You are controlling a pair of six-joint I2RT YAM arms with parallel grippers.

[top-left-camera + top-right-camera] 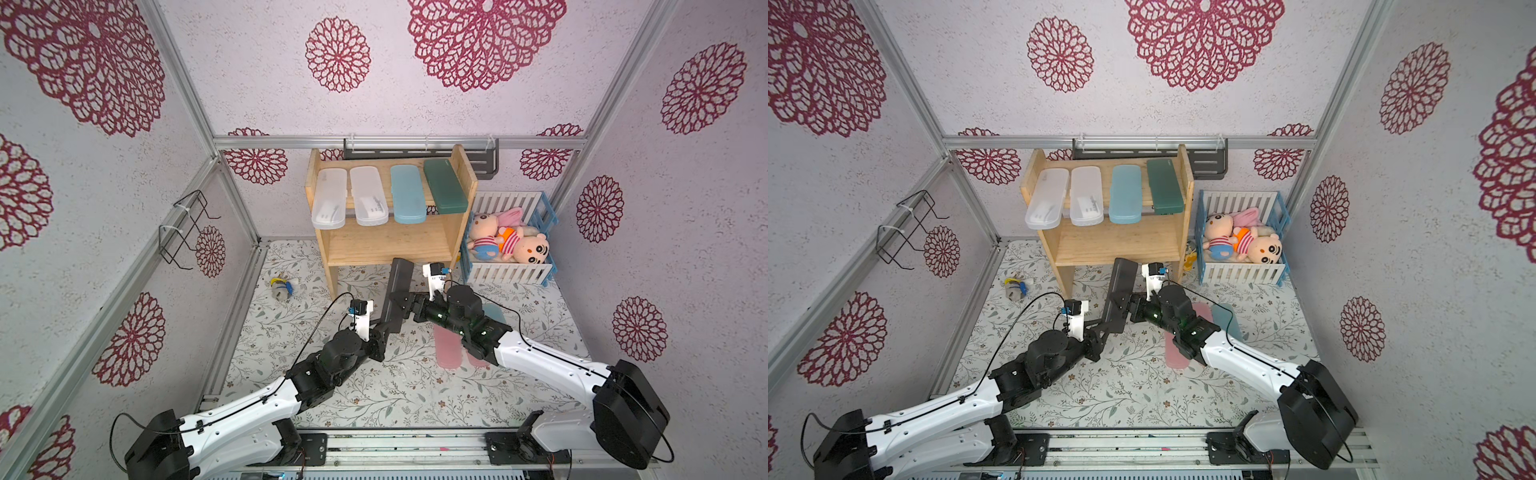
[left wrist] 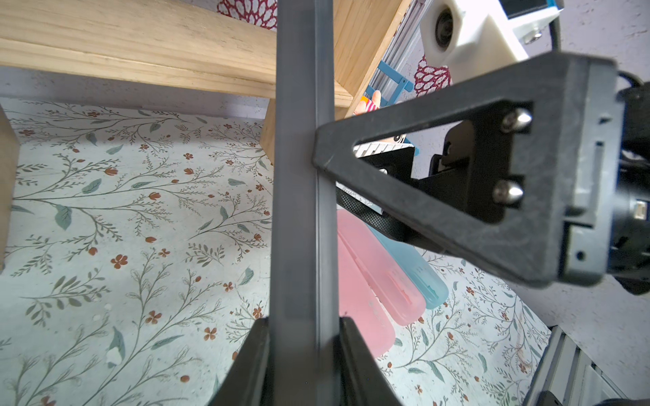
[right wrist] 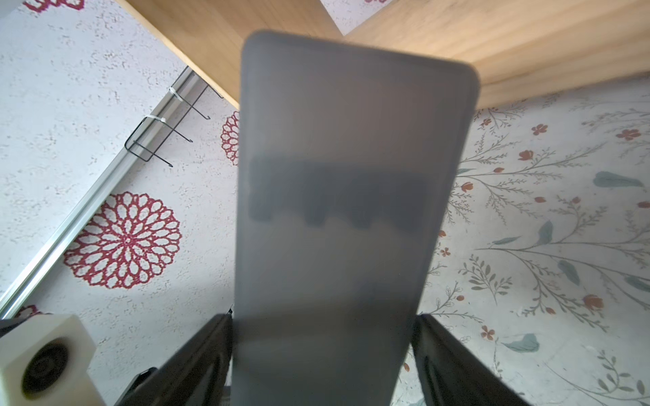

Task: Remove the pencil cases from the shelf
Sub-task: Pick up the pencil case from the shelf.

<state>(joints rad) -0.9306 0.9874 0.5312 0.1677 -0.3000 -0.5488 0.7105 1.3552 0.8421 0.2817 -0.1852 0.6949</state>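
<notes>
Before the shelf (image 1: 386, 243), black pencil case (image 1: 398, 286) tight in left pincer (image 2: 304, 328), right pincer (image 3: 323, 318) astride it, grip unclear.

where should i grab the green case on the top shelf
Best guess: grip the green case by its near short end, which overhangs the top board. Come from the front and pinch its top and bottom faces. The shelf side panel and blue case crowd its long edges.
</notes>
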